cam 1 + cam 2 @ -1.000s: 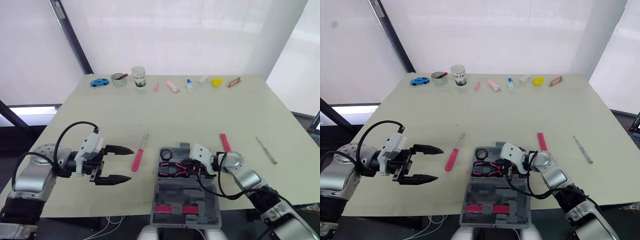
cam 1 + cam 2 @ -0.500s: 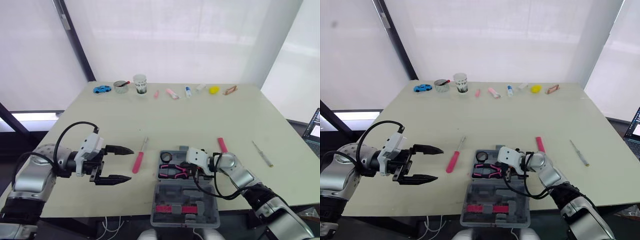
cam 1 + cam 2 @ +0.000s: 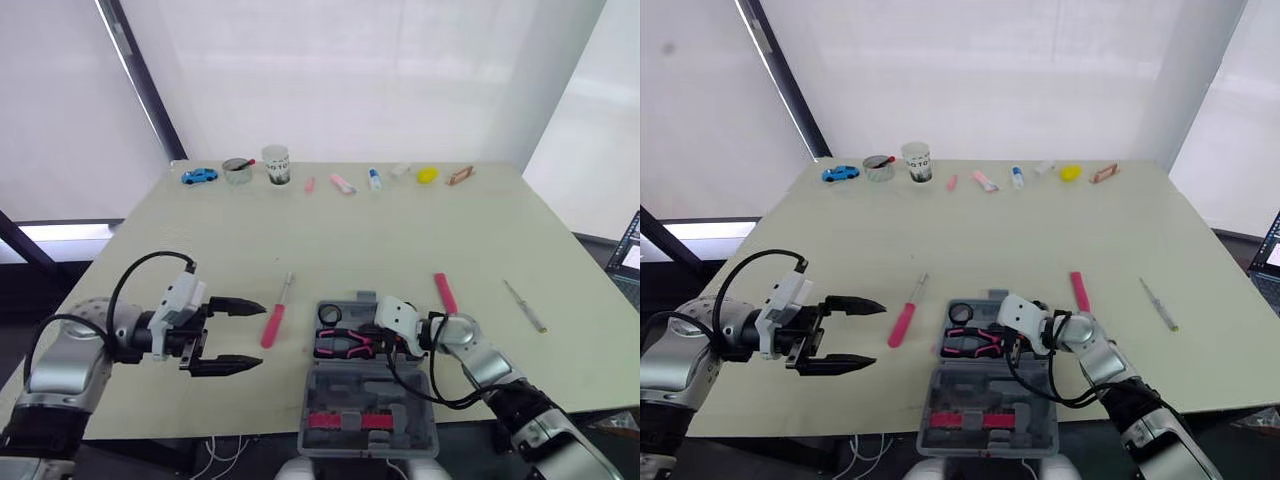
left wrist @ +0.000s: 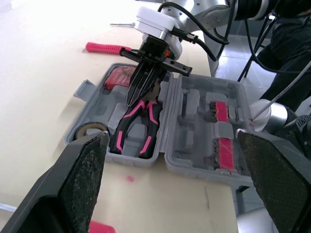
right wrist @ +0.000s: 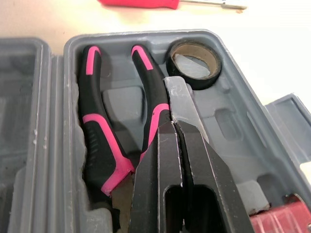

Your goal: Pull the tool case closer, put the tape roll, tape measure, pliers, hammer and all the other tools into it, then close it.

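Pink pliers (image 5: pixel 99 127) seemingly touching right gripper (image 5: pixel 174 125)

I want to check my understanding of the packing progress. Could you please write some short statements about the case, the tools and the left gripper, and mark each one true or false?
1. The tool case stands open on the table. True.
2. The pliers lie on the table outside the case. False: they lie inside the case.
3. The left gripper is open. True.
4. The tape roll sits at the far edge of the table. False: it is in the case, by the pliers' handle ends.
5. The pink-handled screwdriver lies on the table between the left gripper and the case. True.
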You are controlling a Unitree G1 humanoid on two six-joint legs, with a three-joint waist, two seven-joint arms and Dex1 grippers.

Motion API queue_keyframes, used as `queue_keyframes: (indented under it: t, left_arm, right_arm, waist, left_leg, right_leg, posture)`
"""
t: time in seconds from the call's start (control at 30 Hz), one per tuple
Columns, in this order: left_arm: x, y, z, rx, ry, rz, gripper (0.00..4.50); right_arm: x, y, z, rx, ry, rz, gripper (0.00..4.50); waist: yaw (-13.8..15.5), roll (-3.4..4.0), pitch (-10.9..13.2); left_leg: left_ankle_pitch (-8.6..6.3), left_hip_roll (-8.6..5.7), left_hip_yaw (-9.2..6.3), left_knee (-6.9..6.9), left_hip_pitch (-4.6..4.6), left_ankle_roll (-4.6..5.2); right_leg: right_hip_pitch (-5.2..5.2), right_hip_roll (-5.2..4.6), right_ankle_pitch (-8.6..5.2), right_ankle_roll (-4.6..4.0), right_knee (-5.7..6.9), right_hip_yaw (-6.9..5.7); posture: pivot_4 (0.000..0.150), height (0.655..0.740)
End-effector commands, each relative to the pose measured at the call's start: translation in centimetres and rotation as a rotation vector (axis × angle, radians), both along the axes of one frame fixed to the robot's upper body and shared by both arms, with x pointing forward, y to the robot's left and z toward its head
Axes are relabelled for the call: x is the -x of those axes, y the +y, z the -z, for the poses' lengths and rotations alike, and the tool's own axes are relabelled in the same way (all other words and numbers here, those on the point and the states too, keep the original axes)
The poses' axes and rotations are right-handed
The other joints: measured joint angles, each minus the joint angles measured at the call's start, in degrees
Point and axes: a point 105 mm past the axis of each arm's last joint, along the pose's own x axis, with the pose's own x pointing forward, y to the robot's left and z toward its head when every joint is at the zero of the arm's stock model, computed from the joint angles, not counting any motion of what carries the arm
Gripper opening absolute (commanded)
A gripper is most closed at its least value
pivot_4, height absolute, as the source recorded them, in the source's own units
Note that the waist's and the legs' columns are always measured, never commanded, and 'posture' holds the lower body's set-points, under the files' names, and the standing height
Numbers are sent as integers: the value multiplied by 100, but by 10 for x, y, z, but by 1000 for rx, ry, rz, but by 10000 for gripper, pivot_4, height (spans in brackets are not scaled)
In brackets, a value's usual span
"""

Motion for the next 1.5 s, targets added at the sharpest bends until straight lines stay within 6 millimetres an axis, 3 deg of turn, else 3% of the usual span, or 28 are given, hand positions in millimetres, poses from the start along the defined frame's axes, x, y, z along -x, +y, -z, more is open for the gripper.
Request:
queue_keyframes:
  t: [0.03,0.17,0.3,0.43,0.53,0.67,0.73,0.77,0.8,0.9,0.93,0.97,1.03,1.07,1.33,1.5]
  left_arm:
    - [-4,-1,-8,29,-17,-49,45000]
    - [-11,-4,-8,96,-17,-128,45000]
    - [-10,-6,-4,129,66,-191,45000]
    - [-12,-2,-1,125,-55,-261,45000]
    - [-21,13,-8,230,-111,-399,45000]
    - [-25,57,13,190,-178,-654,45000]
    - [-18,70,24,162,-175,-713,45000]
    - [-14,73,29,160,-163,-733,45000]
    - [-8,76,35,153,-150,-749,45000]
    - [11,87,53,135,-113,-811,45000]
    - [16,89,56,138,-106,-830,45000]
    - [21,92,60,136,-94,-850,45000]
    - [33,98,70,124,-71,-887,45000]
    - [38,101,74,120,-63,-907,45000]
    - [66,128,88,76,-44,-1031,45000]
    - [54,126,83,39,-72,-986,45000]
  right_arm:
    - [-1,0,-19,-93,7,50,155]
    - [-5,-8,-55,-238,-30,101,155]
    - [-7,-30,-86,-378,-94,171,155]
    - [-4,-82,-98,-458,-146,347,155]
    - [6,-122,-95,-457,-172,478,155]
    - [34,-197,-84,-479,-203,720,155]
    - [49,-222,-75,-458,-196,803,155]
    - [57,-231,-69,-465,-179,826,5130]
    - [66,-242,-65,-481,-169,868,7312]
    - [94,-271,-48,-456,-161,986,22006]
    - [102,-277,-43,-443,-161,1014,29377]
    - [110,-283,-37,-425,-152,1037,32094]
    - [127,-292,-25,-392,-127,1074,42165]
    - [135,-295,-20,-379,-114,1087,44498]
    - [181,-320,-1,-342,-44,1208,44498]
    - [173,-315,-4,-320,-37,1160,44498]
  waist:
    - [4,25,30]
    - [28,63,98]
    - [27,43,142]
    - [60,43,149]
    - [52,38,161]
    - [10,35,170]
    - [24,35,169]
    - [31,35,170]
    - [31,35,170]
    - [31,33,170]
    - [32,33,170]
    - [31,32,169]
    - [31,34,170]
    - [31,33,169]
    - [39,36,166]
    - [41,36,166]
  left_leg:
    - [0,-1,0,2,-16,0]
    - [0,-12,-13,8,-72,1]
    - [0,-23,-20,12,-87,0]
    - [-1,-20,-23,9,-88,1]
    - [-1,-25,-25,11,-90,0]
    - [-1,-36,-21,13,-72,1]
    - [-1,-38,-21,13,-67,1]
    - [-1,-38,-22,13,-62,1]
    - [-1,-37,-21,11,-62,1]
    - [-1,-19,-17,10,-64,1]
    - [-1,-16,-15,12,-64,2]
    - [-1,-15,-13,13,-63,1]
    - [-1,-14,-9,16,-54,1]
    - [-1,-14,-7,16,-47,1]
    - [-2,-10,-8,16,-40,0]
    - [-2,-10,-9,14,-41,-1]
  right_leg:
    - [-15,2,0,1,0,0]
    - [-55,7,12,23,-3,-15]
    - [-62,6,13,28,-4,-22]
    - [-57,1,10,33,-11,-25]
    - [-54,-5,8,36,-12,-26]
    - [-40,1,8,36,-11,-24]
    - [-39,1,8,36,-8,-21]
    - [-31,1,7,36,-9,-23]
    - [-30,1,7,36,-12,-23]
    - [-30,-7,6,36,-21,-21]
    - [-30,-9,2,29,-21,-21]
    - [-29,-10,-1,22,-20,-19]
    - [-25,-13,1,25,-18,-14]
    - [-20,-16,1,26,-17,-12]
    - [-17,-49,-2,26,-18,-12]
    - [-18,-52,-1,24,-20,-13]
  posture:
    - [1500,7400]
    - [1500,7400]
    - [1500,7400]
    - [1500,7400]
    - [1500,7400]
    - [1500,7400]
    - [1500,7400]
    - [1500,7400]
    - [1500,7400]
    - [1500,7400]
    - [1500,7400]
    - [1500,7400]
    - [1500,7400]
    - [1500,7400]
    - [1500,7400]
    - [1500,7400]
